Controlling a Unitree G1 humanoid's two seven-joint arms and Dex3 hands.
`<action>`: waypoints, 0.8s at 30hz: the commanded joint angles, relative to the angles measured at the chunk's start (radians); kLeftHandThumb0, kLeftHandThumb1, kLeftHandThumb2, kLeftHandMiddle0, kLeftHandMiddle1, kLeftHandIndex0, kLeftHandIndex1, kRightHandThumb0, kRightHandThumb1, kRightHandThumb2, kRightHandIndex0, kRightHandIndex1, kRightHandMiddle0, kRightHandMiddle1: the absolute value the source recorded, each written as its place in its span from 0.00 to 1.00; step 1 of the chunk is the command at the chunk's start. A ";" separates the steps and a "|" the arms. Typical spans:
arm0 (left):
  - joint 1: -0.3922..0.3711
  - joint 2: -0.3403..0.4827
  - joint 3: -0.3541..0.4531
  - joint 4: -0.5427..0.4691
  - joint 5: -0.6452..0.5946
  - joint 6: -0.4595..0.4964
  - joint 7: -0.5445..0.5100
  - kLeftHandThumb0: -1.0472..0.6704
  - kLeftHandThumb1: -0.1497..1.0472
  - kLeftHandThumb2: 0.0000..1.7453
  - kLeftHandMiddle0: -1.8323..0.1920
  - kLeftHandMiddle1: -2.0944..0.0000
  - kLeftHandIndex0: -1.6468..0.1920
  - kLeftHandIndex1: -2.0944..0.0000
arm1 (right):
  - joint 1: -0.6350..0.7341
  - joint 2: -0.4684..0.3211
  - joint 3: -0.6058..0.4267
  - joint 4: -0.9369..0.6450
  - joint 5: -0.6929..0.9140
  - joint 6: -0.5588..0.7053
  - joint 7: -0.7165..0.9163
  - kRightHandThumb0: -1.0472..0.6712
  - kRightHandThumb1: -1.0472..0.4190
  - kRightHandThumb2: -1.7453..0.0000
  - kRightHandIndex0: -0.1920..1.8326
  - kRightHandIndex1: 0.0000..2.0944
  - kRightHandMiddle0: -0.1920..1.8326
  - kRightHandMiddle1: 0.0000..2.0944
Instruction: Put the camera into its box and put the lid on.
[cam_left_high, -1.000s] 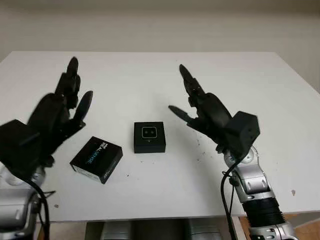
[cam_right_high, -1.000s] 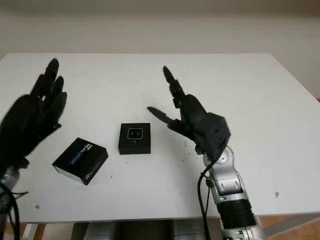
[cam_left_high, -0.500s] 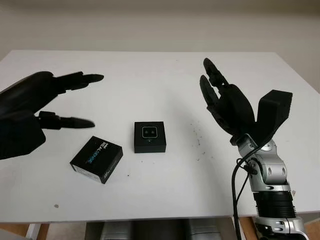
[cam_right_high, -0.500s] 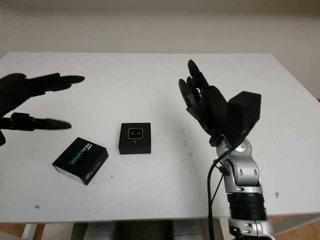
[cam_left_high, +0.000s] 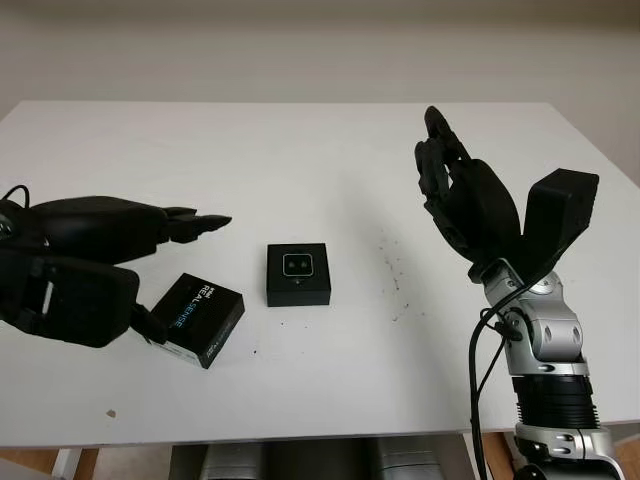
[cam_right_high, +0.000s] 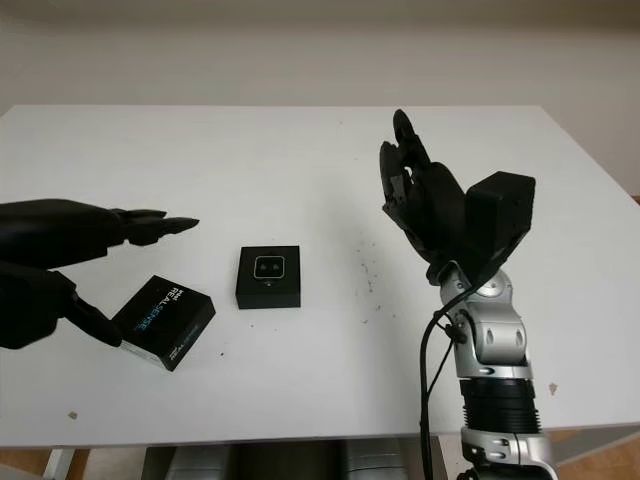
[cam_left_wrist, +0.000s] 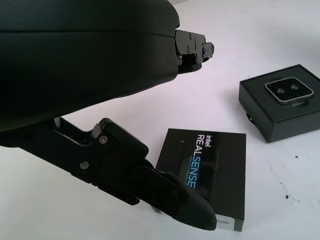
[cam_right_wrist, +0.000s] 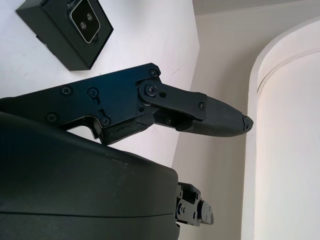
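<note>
left hand (cam_left_high: 90, 265) cut off by the frame edge, covering a corner of the lid (cam_left_high: 195, 319), small print unreadable

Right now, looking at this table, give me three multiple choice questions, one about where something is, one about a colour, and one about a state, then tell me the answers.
1. Where does the lid printed REALSENSE lie?
A. On top of the box
B. On the table, on the left hand's side of the box
C. At the table's far edge

2. What colour is the box?
A. Black
B. White
C. Red

3. What is the state of the box?
A. Closed by its lid
B. Holding nothing
C. Open, with the camera seated in it

Answers:
1. B: the lid lies flat on the white table, apart from the box, by the left hand.
2. A: the box is black against the white tabletop.
3. C: the camera's silver-rimmed face with two lenses shows in the uncovered box.

The right hand is open, raised above the table.
</note>
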 joint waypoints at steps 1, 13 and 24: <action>0.020 0.001 -0.008 -0.012 0.003 -0.009 -0.006 0.18 0.79 0.03 0.96 0.98 0.96 0.99 | -0.008 0.002 -0.001 -0.015 0.003 -0.015 -0.001 0.14 0.00 0.61 0.00 0.00 0.00 0.00; 0.061 0.009 -0.038 -0.037 0.082 -0.053 -0.028 0.20 0.76 0.03 0.92 0.97 0.95 0.97 | -0.004 0.000 0.002 -0.015 -0.006 -0.012 -0.008 0.16 0.00 0.61 0.00 0.00 0.00 0.00; 0.091 -0.010 -0.030 0.039 0.104 -0.079 0.020 0.24 0.76 0.03 0.91 0.97 0.94 0.97 | 0.002 -0.002 0.001 -0.009 -0.015 -0.024 -0.016 0.17 0.00 0.61 0.00 0.00 0.00 0.00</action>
